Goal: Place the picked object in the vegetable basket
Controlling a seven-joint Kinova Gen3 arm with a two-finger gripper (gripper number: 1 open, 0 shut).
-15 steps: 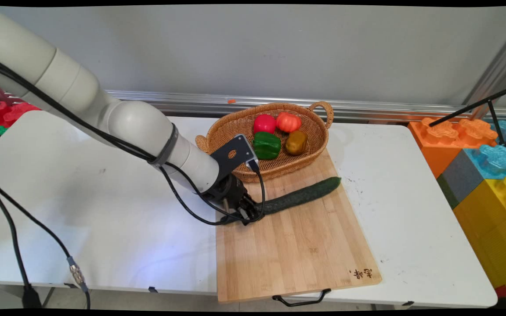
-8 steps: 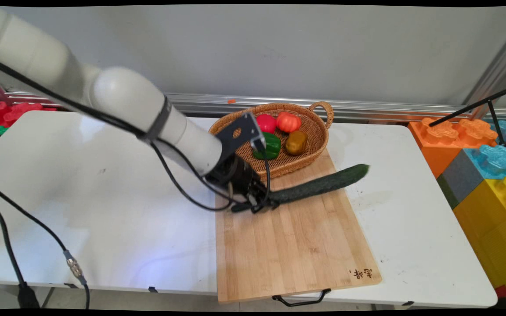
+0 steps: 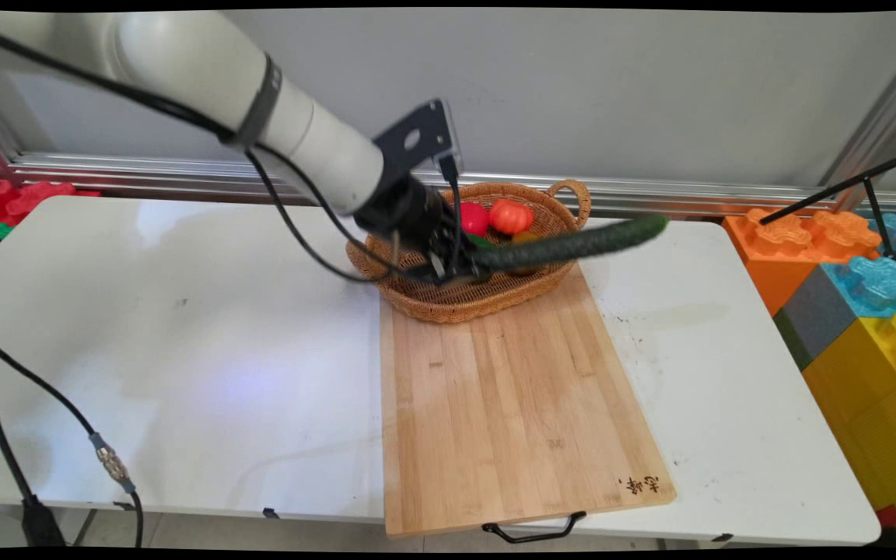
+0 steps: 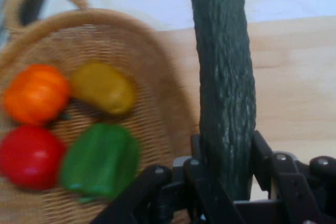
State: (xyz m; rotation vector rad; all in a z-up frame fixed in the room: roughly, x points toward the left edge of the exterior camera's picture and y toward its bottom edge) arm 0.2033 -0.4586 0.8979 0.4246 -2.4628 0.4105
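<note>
The black pincer (image 3: 460, 268) grips a dark green cucumber (image 3: 572, 243) by one end, holding it in the air above the wicker basket (image 3: 553, 206). The cucumber partly hides the yellow-brown pepper (image 4: 103, 87); the arm covers much of the green pepper (image 4: 100, 159). A wooden cutting board (image 3: 510, 397) lies on the white surface (image 3: 183, 350).

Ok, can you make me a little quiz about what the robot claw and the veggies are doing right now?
1. True or false: the claw is shut on the cucumber.
2. How many vegetables lie in the basket?
3. The cucumber is: A) flat on the cutting board, B) lifted in the air, C) inside the basket.

Key: 1 true; 2 four; 3 B.
</note>
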